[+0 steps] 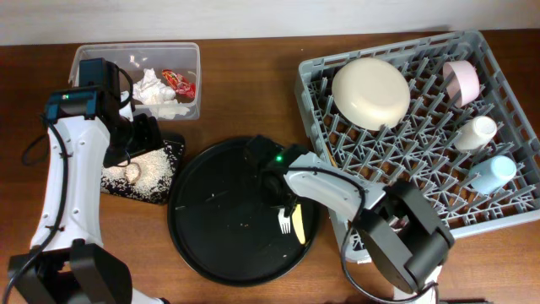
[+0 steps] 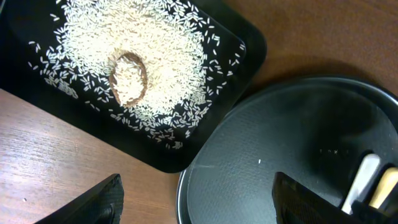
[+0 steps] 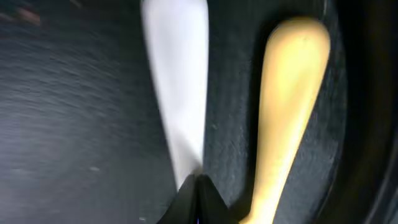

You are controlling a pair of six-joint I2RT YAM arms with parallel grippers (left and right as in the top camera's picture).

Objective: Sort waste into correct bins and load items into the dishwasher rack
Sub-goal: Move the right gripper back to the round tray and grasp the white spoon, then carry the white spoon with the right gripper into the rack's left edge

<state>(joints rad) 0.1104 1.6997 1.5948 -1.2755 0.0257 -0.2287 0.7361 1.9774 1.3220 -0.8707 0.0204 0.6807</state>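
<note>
My left gripper is open and empty, hovering over the near corner of the flat black tray. That tray holds rice grains and a small brown oval thing with rice inside. My right gripper is shut at the narrow part of the white cutlery, low on the round tray. The pale yellow cutlery lies right beside it. The clear tub holds tissues and a red wrapper.
The large round black tray sits at centre front. The grey rack on the right holds a cream bowl, a pink bowl, a white cup and a light blue cup.
</note>
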